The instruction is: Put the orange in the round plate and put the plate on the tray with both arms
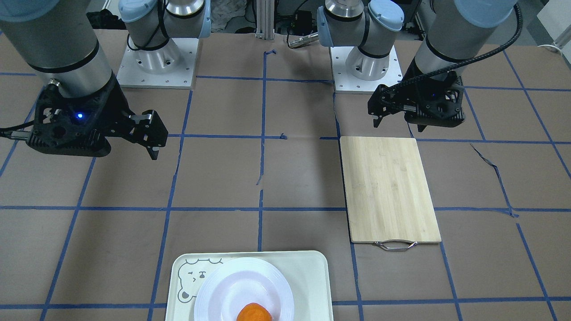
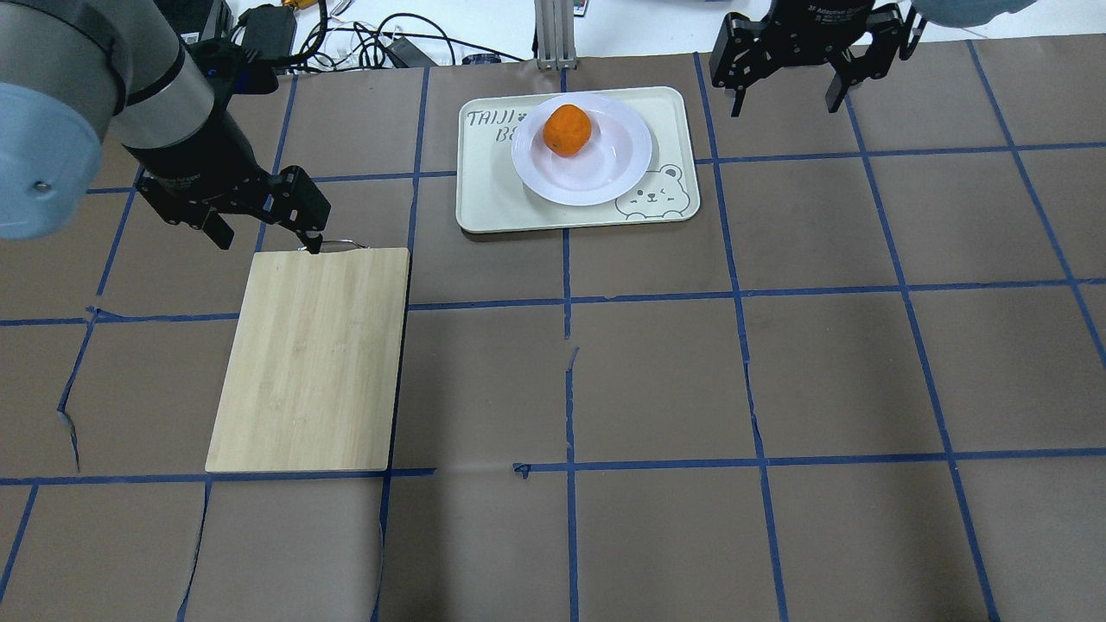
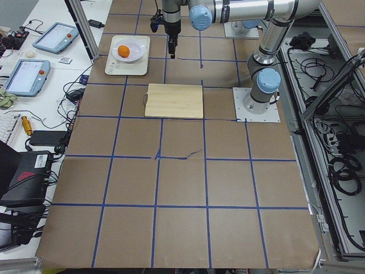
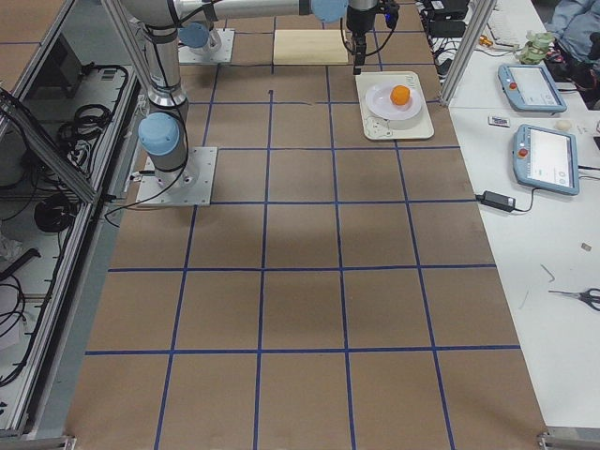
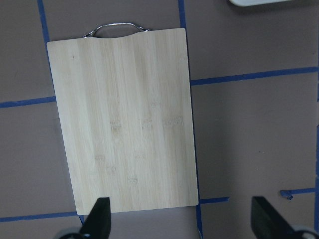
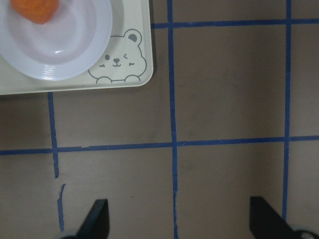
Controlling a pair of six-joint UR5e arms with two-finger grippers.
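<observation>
The orange (image 2: 568, 130) lies in the round white plate (image 2: 624, 164), a little off its centre. That plate rests on the pale tray (image 2: 492, 194) with the bear face, at the table's far side. My left gripper (image 2: 266, 240) hangs open over the wooden cutting board (image 2: 311, 358), holding nothing. To the right of the tray, my right gripper (image 2: 786, 106) is open and empty, apart from the tray. The right wrist view shows the plate (image 6: 75, 55), the orange (image 6: 35, 7) and the tray's bear corner (image 6: 142, 74) at top left.
The cutting board (image 1: 388, 187) with a metal handle (image 1: 395, 245) lies on the brown table, left of the tray as the overhead view shows it. Blue tape lines grid the paper, torn in places. Cables and tablets sit beyond the far edge.
</observation>
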